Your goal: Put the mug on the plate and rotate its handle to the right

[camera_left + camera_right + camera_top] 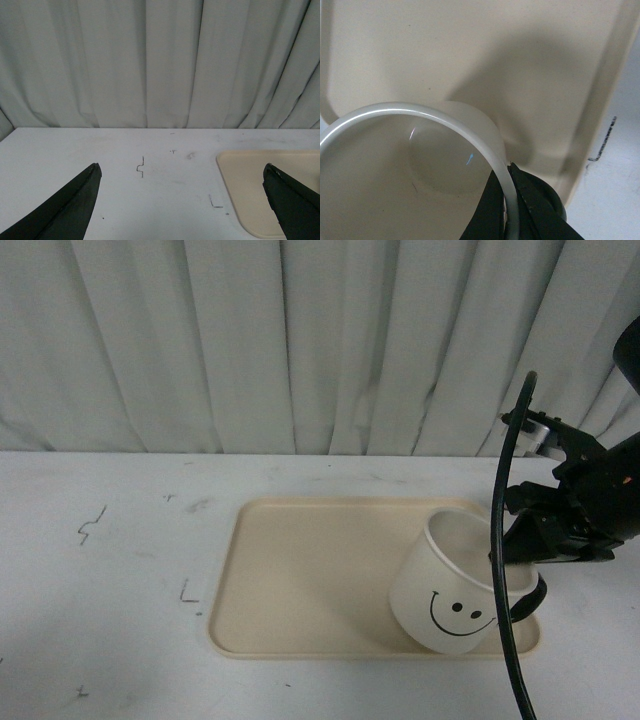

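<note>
Right pincer [512,552] pinching mug [448,588] rim by black handle [530,606]. Mug tilted at plate [300,570] near-right corner, smiley facing the robot. Left pincer [181,172] spread wide above bench [100,590], left of plate.

The right gripper [512,552] is black and blocky, made of angular plates, with a small orange mark on its side and a pale grey part at its top. A thick glossy black cable [498,500] makes a long arc in front of it. The left gripper [182,169] has two matte dark fingers [70,212], wedge-shaped with blunt tips.
</note>
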